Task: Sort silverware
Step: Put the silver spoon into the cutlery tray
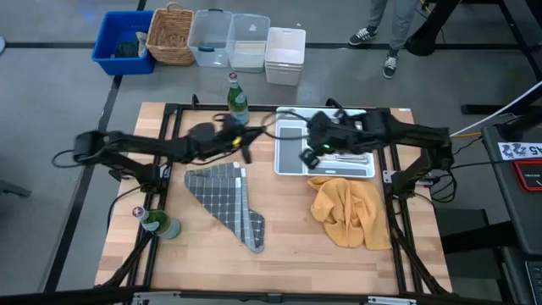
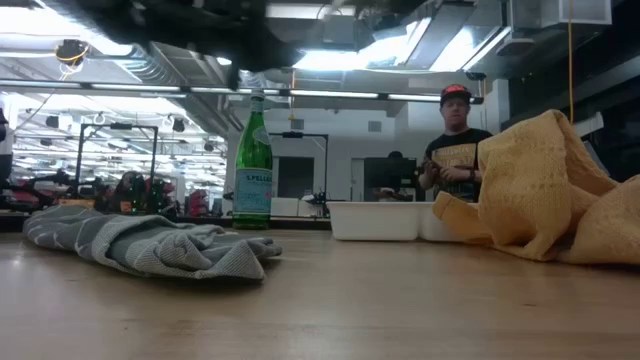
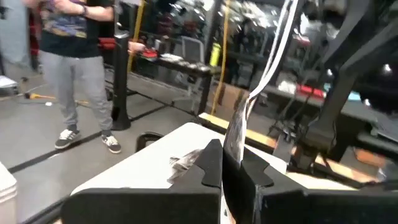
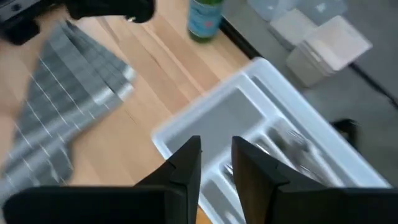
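A white compartmented tray (image 1: 292,166) (image 4: 186,124) sits at the table's far right with several pieces of silverware (image 1: 351,158) (image 4: 289,144) lying in its compartments. My right gripper (image 1: 312,156) (image 4: 216,163) hovers open above the tray's left end, slanting down, with nothing between its fingers. My left gripper (image 1: 246,146) (image 3: 235,167) is in the air just left of the tray, pointing level, shut on a slim shiny piece of silverware (image 3: 238,127). Which kind of piece it is I cannot tell. My left gripper pinches the slim silver piece between its two fingers (image 3: 214,163), on the part beside the fingertips (image 3: 234,148). The rest of the piece sticks out beyond the fingertips, tilted. It is lifted clear of the table and the tray.
A grey checked cloth (image 1: 224,202) lies at the table's middle and a yellow cloth (image 1: 347,212) at the near right. One green bottle (image 1: 237,95) stands at the far edge, another (image 1: 157,223) at the near left. Bins (image 1: 229,41) and people's feet (image 1: 377,38) lie beyond the table.
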You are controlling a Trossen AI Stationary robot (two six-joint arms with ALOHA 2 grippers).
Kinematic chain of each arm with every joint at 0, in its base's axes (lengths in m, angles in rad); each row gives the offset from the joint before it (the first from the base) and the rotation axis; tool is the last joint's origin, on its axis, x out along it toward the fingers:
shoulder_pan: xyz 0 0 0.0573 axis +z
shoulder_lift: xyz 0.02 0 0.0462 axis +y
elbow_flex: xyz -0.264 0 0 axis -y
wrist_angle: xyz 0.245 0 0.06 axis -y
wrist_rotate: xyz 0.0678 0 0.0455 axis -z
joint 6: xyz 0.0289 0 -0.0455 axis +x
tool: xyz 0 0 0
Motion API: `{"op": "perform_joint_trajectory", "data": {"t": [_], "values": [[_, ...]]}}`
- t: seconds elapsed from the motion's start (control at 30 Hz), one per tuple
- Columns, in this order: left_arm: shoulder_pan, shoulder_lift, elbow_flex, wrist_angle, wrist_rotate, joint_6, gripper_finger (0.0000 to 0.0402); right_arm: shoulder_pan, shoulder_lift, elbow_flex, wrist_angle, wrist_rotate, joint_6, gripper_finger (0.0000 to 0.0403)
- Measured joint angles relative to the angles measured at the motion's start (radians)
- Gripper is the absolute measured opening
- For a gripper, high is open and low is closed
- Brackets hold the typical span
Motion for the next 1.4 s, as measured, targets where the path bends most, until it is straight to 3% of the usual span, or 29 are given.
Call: {"op": "perform_joint_trajectory", "data": {"t": [0.33,0.6,0.7,0.97,1.4], "values": [[0.09,0.445,0.378,-0.001,0.215,0.033,0.0,0.131,-0.174,-0.058,-0.201,0.13,0.006,0.0089],[0.109,0.701,0.641,-0.005,0.291,0.045,0.0,0.14,-0.454,-0.394,-0.147,0.129,0.121,0.0089],[0.108,0.782,0.72,-0.006,0.295,0.066,0.0,0.14,-0.578,-0.558,-0.048,0.115,0.132,0.0089],[0.113,0.958,0.878,-0.01,0.295,0.078,0.0,0.14,-0.873,-0.979,0.357,-0.058,0.097,0.0089],[0.13,1.077,0.894,-0.038,0.294,0.122,0.0,0.14,-1.198,-1.502,0.926,-0.344,-0.034,0.0089]]}}
